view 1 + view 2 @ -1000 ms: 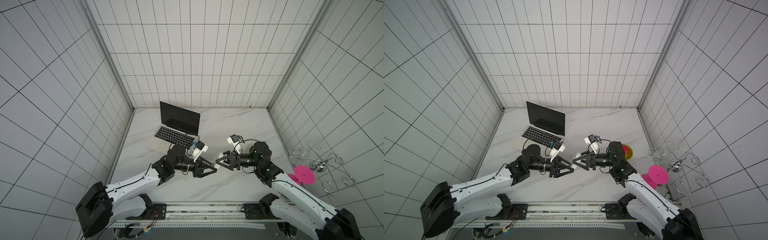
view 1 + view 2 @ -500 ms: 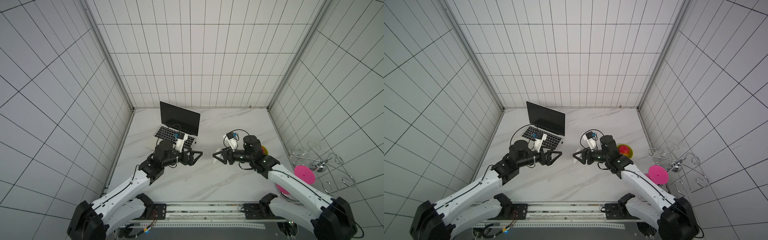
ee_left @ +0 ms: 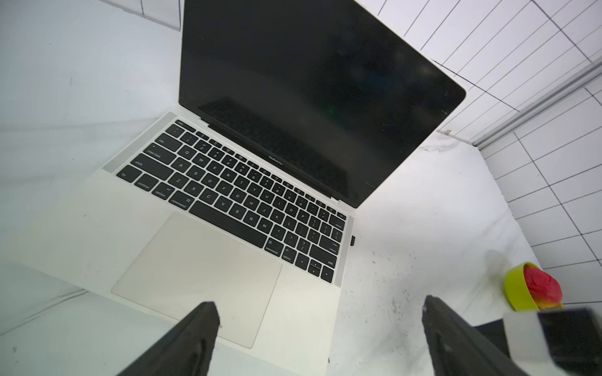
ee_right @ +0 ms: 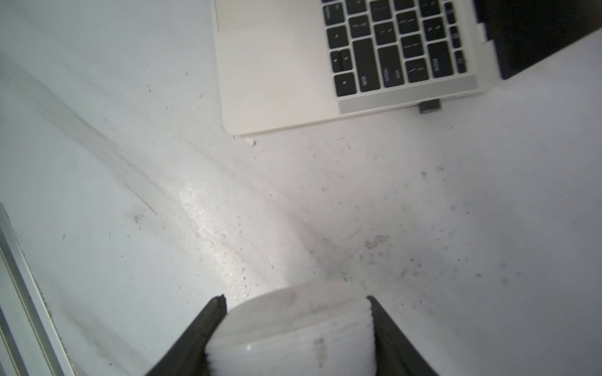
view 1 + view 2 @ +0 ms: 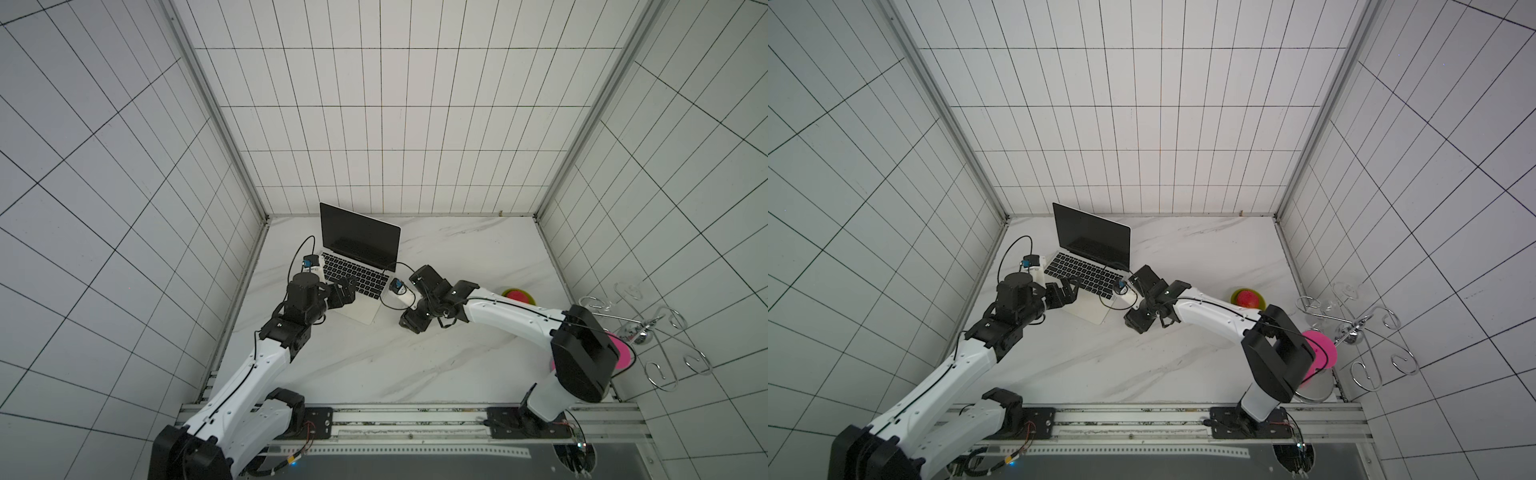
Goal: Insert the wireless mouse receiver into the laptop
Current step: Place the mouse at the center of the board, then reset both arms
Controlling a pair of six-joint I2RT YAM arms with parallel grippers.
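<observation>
The laptop (image 5: pixel 360 309) (image 5: pixel 1090 307) (image 3: pixel 198 260) (image 4: pixel 277 65) stands open at the table's back left, its screen dark. The wireless mouse receiver (image 3: pixel 352 240) (image 4: pixel 429 106), a tiny dark stub, sticks out of the laptop's right side edge by the keyboard's end. My left gripper (image 5: pixel 347 289) (image 5: pixel 1069 291) (image 3: pixel 321 304) hovers open over the palm rest's front corner, nothing between its fingers. My right gripper (image 5: pixel 409 322) (image 5: pixel 1136 322) (image 4: pixel 296 298) is right of the laptop's front corner, shut on a white mouse (image 4: pixel 293 325). The mouse is hidden in both top views.
A green bowl with a red fruit (image 5: pixel 517 296) (image 5: pixel 1248 298) (image 3: pixel 534 289) sits behind the right arm's forearm. A pink disc (image 5: pixel 623 353) and a wire rack (image 5: pixel 660 332) stand at the far right edge. Tiled walls close in three sides.
Both grippers left their meeting point at the table's front middle. The left one swung to the laptop's front and opened wider. The right one carried the mouse toward the laptop's right side.
</observation>
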